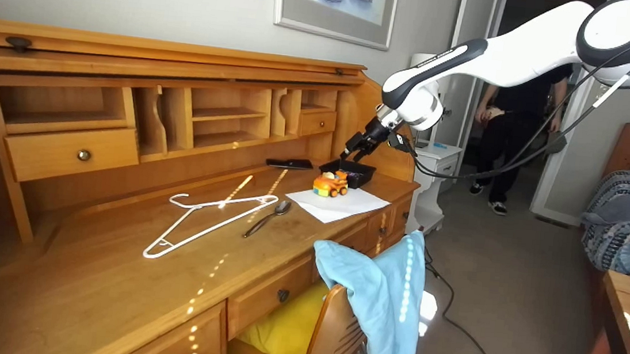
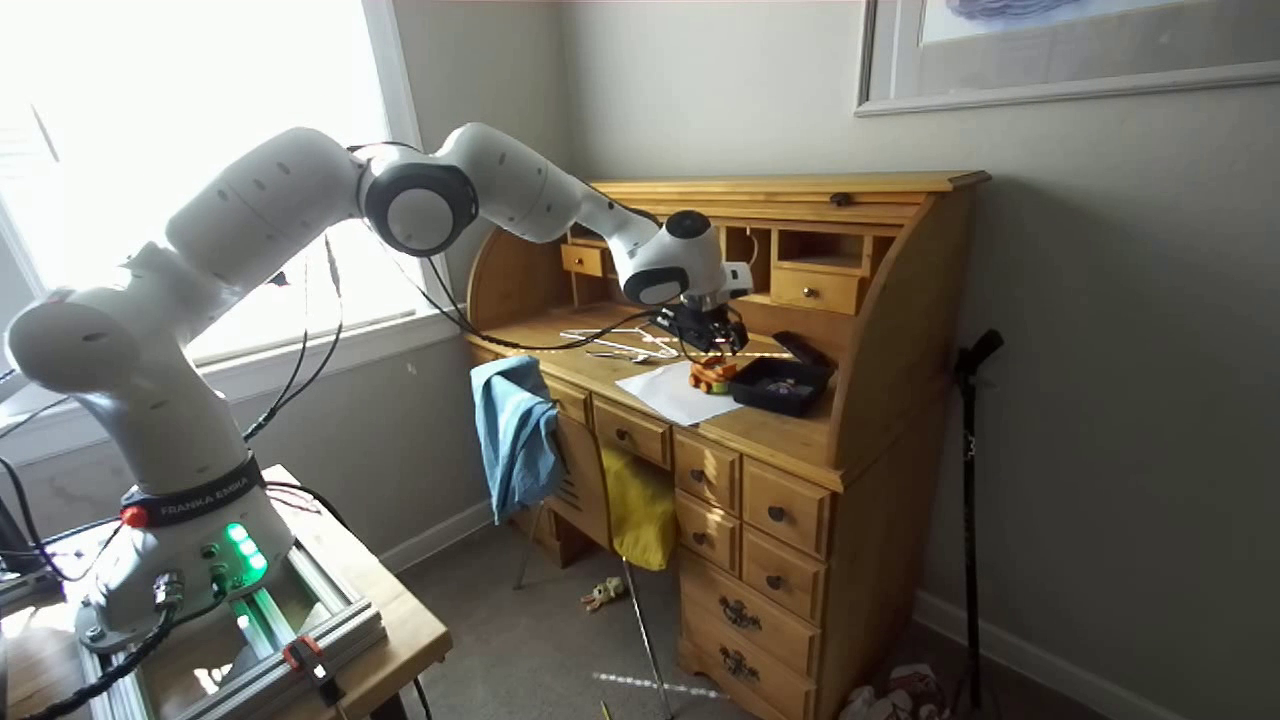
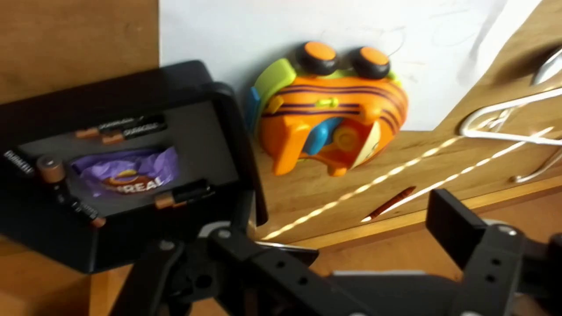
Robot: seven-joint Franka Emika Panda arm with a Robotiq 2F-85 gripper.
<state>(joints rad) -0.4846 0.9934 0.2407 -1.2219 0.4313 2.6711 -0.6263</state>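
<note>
Wrist view showed the gripper (image 3: 353, 221) released, its fingers (image 3: 456, 228) parted wide, with nothing between them but the desk (image 3: 298, 188) below and a red crayon (image 3: 390, 204) lying on it. Beyond the fingertips, ahead of the gap, an orange toy car (image 3: 327, 98) stood upright on its wheels, at least partly on white paper (image 3: 197, 39). Past the finger nearer the toy's blue end lay a black tray (image 3: 239, 136) holding batteries (image 3: 136, 131) and a purple packet (image 3: 127, 173); whether toy and tray touched could not be told. In both exterior views the fingertips hung above these two things, with no contact to be made out.

Done well, this hover seemed to ask for fingers fully spread, the one beside the tray clear of its rim, and any descent straight and slow. Around the toy, an even squeeze across the solid body looked safer than one on the thin cabin posts; the car might have rolled away from whichever finger arrived first, the loose paper sliding along underneath
</note>
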